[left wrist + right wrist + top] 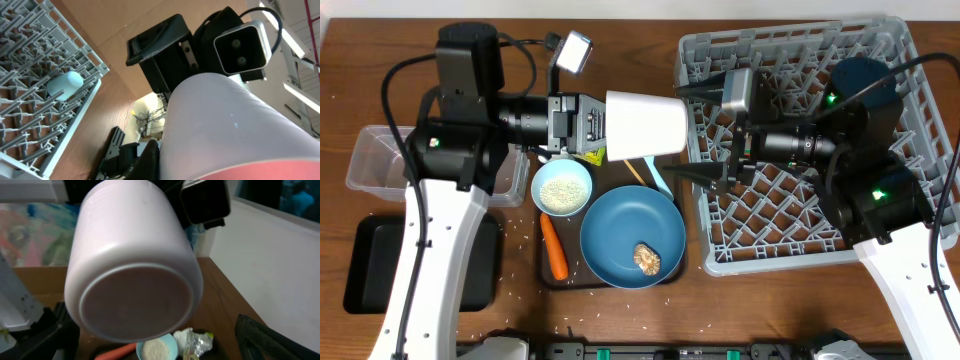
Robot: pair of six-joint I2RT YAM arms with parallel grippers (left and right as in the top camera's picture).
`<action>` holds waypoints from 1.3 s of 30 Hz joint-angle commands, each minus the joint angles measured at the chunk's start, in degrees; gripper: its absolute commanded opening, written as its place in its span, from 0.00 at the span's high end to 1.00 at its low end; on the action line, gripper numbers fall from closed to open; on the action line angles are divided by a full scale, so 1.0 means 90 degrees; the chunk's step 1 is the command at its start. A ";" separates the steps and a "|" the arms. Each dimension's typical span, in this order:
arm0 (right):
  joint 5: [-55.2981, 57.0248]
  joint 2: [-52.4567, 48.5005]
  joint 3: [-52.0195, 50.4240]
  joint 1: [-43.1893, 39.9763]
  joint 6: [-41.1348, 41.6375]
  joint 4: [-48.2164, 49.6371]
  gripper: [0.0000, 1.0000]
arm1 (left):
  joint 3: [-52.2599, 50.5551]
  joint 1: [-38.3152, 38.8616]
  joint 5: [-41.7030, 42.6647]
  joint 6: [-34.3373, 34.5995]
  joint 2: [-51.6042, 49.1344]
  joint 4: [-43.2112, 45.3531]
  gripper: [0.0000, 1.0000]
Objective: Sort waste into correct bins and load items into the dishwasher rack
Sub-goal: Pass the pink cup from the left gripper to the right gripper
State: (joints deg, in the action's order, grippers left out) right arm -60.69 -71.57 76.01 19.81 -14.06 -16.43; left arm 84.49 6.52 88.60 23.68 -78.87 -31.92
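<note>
My left gripper (603, 125) is shut on the pinkish-white cup (645, 125) and holds it on its side in the air, base toward the dishwasher rack (790, 240). The cup fills the left wrist view (225, 125) and the right wrist view (135, 260). My right gripper (705, 133) is open, its fingers either side of the cup's base, apart from it. Below lie the blue plate (620, 225) with the brown food lump (647, 258), the pale-blue bowl (562, 187) of rice, the carrot (554, 247) and the yellow-green wrapper (590, 155). The light-blue cup (65, 84) lies in the rack. Foil (200, 341) and tissue (182, 336) lie by the bowl.
A dark brown tray (546, 268) holds the plate, bowl and carrot. The clear tub (375, 160) and black tray (375, 262) are at the far left. Loose rice grains (520, 240) dot the table. A dark-blue round part of my right arm is over the rack's far corner.
</note>
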 commanded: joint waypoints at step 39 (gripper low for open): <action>-0.0563 -0.0204 -0.0005 0.0571 0.1192 0.1979 0.42 | 0.0056 -0.0007 -0.0136 0.0041 0.0362 0.0177 0.94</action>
State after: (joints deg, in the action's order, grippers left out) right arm -65.21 -73.45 76.01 24.84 -5.93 0.89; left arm 84.49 6.55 87.29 24.43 -76.05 -30.59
